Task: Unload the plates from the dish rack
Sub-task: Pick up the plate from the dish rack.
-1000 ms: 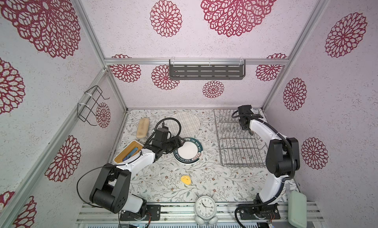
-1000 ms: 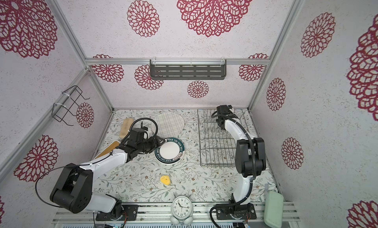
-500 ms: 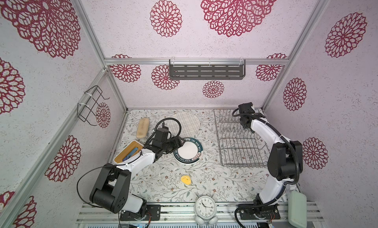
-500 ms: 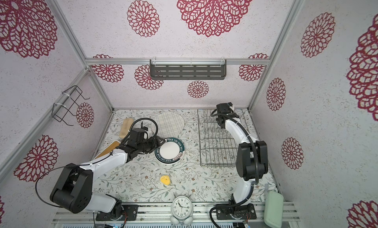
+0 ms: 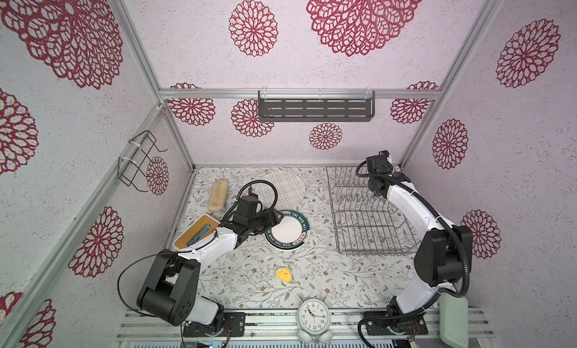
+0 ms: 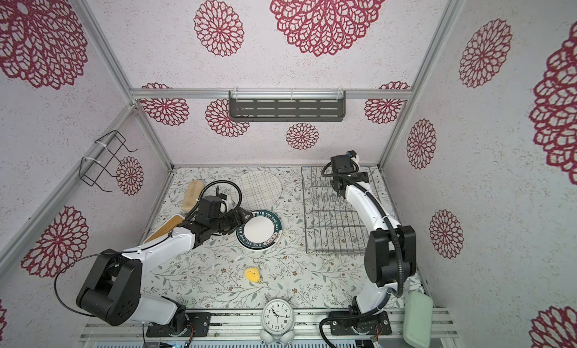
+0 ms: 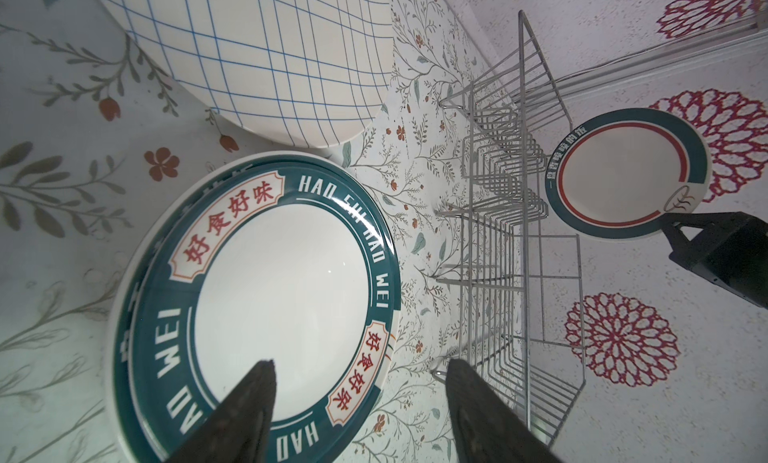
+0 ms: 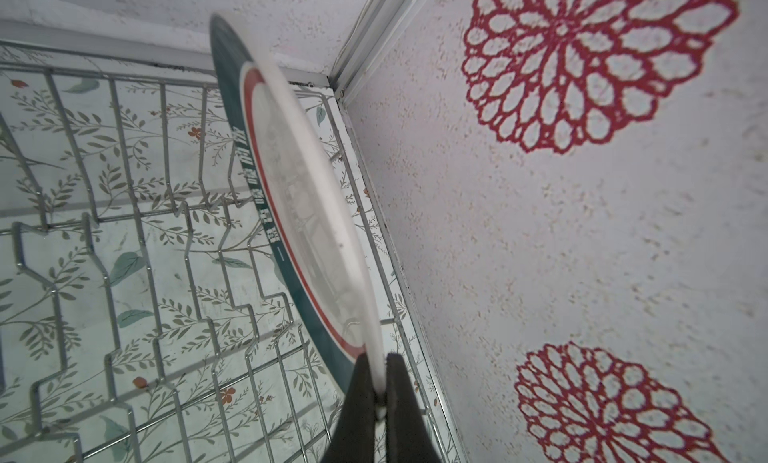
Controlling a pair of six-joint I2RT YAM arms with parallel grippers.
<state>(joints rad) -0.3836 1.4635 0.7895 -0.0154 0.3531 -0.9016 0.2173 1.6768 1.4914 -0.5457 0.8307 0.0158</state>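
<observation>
Pinching the rim of 1 teal-and-red plate (image 8: pixel 307 216), the right jaws hold it upright over the dish rack's (image 5: pixel 371 251) far end. Glazed ceramic looks stiff, slippery and breakable, so a firm edge grip seems wise. The left jaws gape empty above stacked plates (image 7: pixel 266 299) on the surface (image 5: pixel 249 281).

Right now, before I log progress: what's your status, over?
Right claw shut on teal-rimmed plate, edge-on above dish rack. Left claw open over lettered plate, flat on table. No other plates racked; nothing blocking.
</observation>
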